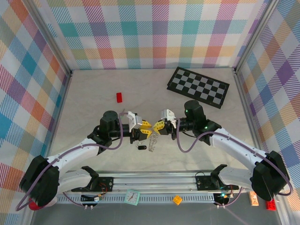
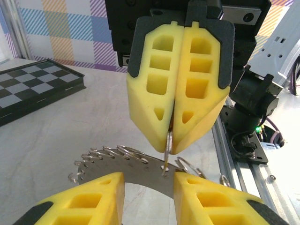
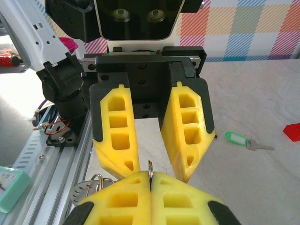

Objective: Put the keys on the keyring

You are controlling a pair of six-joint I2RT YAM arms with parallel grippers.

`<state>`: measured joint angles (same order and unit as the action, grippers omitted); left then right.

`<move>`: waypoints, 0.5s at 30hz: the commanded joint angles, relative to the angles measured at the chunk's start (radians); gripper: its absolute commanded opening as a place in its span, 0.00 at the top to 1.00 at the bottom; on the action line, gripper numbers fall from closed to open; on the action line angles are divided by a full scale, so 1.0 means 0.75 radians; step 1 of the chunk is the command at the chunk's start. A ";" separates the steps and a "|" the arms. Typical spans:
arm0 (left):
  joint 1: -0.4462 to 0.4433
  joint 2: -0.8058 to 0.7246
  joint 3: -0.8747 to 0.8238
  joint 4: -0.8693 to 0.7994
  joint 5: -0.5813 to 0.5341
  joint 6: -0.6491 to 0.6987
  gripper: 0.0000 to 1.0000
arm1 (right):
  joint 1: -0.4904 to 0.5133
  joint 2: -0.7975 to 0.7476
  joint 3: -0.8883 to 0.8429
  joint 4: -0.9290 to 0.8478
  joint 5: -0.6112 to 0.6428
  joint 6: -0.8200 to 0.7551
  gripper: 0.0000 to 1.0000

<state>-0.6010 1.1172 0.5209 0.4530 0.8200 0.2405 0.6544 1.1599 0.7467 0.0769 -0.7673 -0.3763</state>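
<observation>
Left of the chequered board (image 1: pixel 199 86) and nearer my bases, my two grippers meet tip to tip. My left gripper (image 2: pixel 149 183) has its fingers spread, and my right gripper (image 3: pixel 151 174) has its fingers pressed together, pinching a thin ring of the keyring (image 2: pixel 117 157). The green key (image 3: pixel 236 138) lies flat on the table farther left of the board. The black key (image 1: pixel 139 147) lies nearest the table's front edge.

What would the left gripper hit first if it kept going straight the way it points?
Most likely the silver metal keyring with small loops, just ahead of the left gripper, then the right gripper's yellow fingers pinching it.
</observation>
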 commanded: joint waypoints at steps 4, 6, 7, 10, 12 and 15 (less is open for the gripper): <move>-0.015 0.001 0.037 0.015 0.076 0.021 0.70 | 0.026 0.016 -0.013 0.081 -0.008 -0.034 1.00; -0.014 0.001 0.039 0.014 0.075 0.021 0.71 | 0.031 0.018 -0.014 0.094 -0.010 -0.030 1.00; -0.015 0.001 0.040 0.013 0.073 0.022 0.72 | 0.035 0.020 -0.015 0.101 -0.012 -0.026 1.00; -0.015 0.000 0.044 0.016 0.074 0.020 0.76 | 0.043 0.028 -0.018 0.117 -0.012 -0.020 1.00; -0.015 0.001 0.047 0.018 0.072 0.017 0.80 | 0.045 0.036 -0.021 0.118 -0.010 -0.020 1.00; -0.015 -0.002 0.052 0.006 0.071 0.025 0.89 | 0.048 0.043 -0.025 0.118 -0.010 -0.018 1.00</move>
<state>-0.6018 1.1172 0.5240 0.4442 0.8440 0.2440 0.6804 1.1862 0.7448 0.1143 -0.7475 -0.3790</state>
